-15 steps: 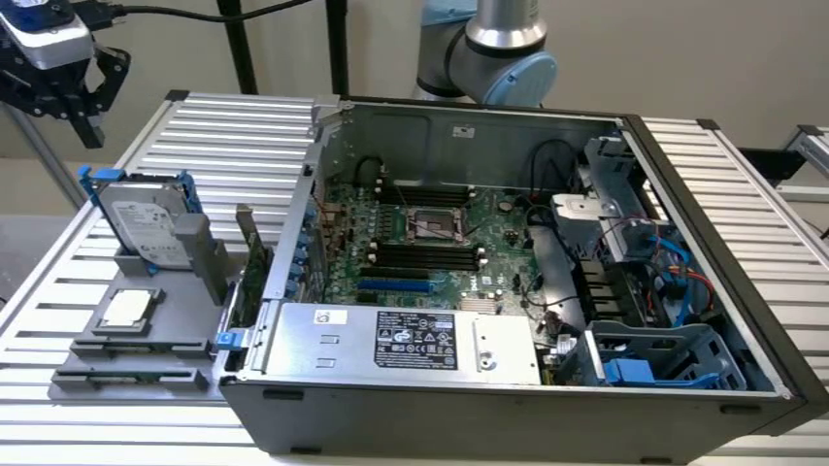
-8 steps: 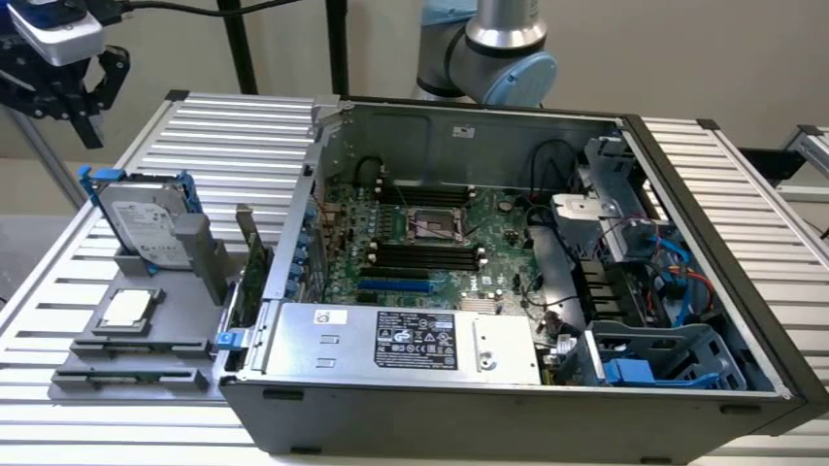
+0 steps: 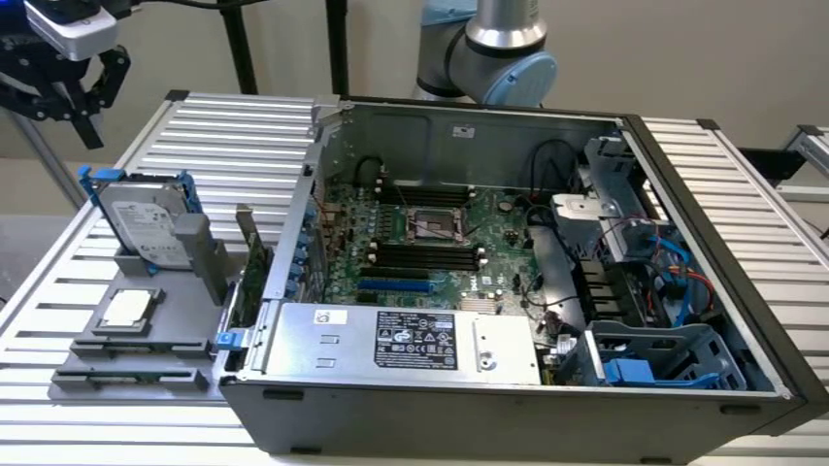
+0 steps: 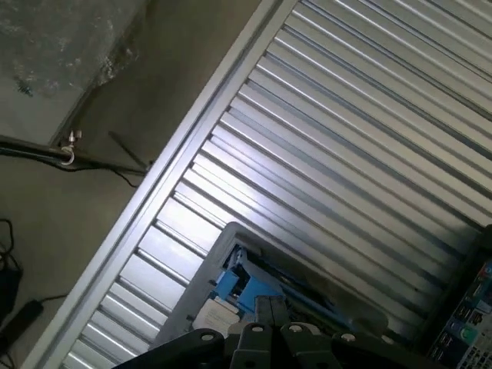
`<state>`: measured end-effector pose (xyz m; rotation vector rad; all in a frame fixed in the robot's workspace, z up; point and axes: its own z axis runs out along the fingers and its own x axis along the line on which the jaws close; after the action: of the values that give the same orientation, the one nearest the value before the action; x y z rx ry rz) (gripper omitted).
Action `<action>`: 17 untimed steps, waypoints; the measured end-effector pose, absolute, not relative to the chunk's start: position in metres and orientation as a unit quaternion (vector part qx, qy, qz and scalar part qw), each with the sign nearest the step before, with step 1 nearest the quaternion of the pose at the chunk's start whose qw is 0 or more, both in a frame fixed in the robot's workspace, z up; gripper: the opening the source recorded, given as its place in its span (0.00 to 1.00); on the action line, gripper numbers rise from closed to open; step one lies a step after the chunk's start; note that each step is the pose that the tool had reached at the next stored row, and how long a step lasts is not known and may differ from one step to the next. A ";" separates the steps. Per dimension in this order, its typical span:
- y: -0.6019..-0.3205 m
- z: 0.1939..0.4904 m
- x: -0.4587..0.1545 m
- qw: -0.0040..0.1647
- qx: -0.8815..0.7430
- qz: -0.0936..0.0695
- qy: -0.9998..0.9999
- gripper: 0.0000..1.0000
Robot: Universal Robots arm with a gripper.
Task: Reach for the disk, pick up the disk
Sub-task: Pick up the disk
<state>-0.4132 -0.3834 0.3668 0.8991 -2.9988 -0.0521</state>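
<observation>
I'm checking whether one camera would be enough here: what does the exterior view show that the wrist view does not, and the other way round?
Exterior view: the motherboard inside the open case, the silver box with its black label, and the printed white label on the disk.

Wrist view: clear plastic wrap off the table, and a green round port on the case.

Both: the slatted table, the grey tray, the disk's blue carrier, and the shut, empty fingers.
</observation>
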 end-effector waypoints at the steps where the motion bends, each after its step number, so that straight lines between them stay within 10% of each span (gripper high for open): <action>1: -0.383 0.367 -0.413 0.005 0.296 -0.017 -0.955 0.11; 17: -0.383 0.367 -0.413 0.007 0.432 -0.016 -0.902 0.11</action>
<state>-0.4132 -0.3834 0.3666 1.3503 -2.8196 -0.0486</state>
